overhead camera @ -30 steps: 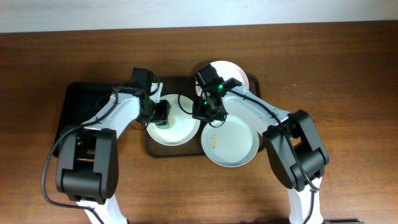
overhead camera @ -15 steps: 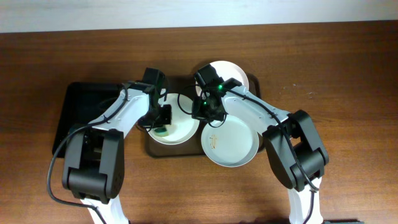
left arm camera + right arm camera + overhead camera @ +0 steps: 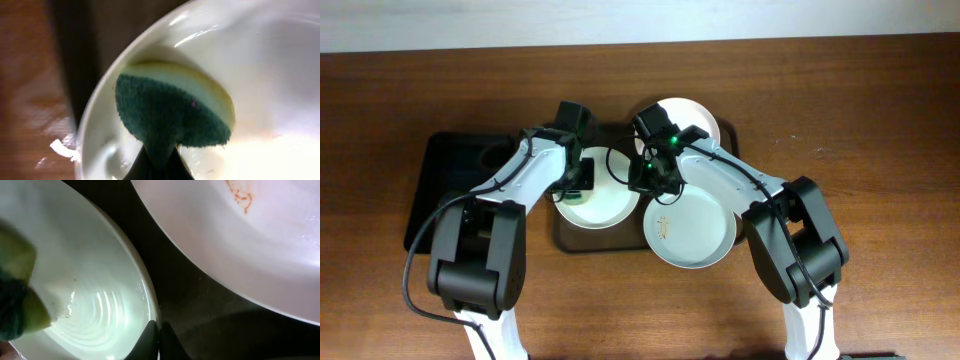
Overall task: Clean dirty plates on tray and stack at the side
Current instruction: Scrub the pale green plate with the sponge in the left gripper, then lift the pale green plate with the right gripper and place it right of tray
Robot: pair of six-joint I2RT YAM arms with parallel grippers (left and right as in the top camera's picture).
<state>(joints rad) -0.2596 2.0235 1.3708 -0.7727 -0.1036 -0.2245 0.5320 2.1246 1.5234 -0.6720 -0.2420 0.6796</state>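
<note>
A: Two grippers, so what has each got?

B: The left gripper [image 3: 158, 164] is clamped on a sponge [image 3: 175, 107]. The green scouring face is towards its wrist camera and the yellow foam is behind. The sponge is pressed inside the left plate [image 3: 612, 208], against the wall near that plate's left rim.

A: And the other one?

B: The right gripper [image 3: 158, 339] is drawn narrow, with one fingertip on each side of the same plate's rim at its right edge. It looks pinched on the rim.

A: Where do the plates lie?

B: The left plate sits on the left half of the brown tray [image 3: 566, 238]. Its inside shows a wet, ringed sheen in the right wrist view. The smeared plate [image 3: 705, 245] is at the front right and overhangs the tray's front edge. It has a small orange-brown smear [image 3: 240, 197] near its left side. It lies just beside the left plate, with a dark strip of tray showing between their rims. The back plate [image 3: 700, 115] is at the tray's rear right. It is partly covered by the right arm, and its rim reaches past the tray's back edge.

A: Anything around them?

B: A black tray [image 3: 445, 175] lies just left of the brown one, and the left arm crosses above it. Everything rests on a wooden table [image 3: 880, 120].
</note>
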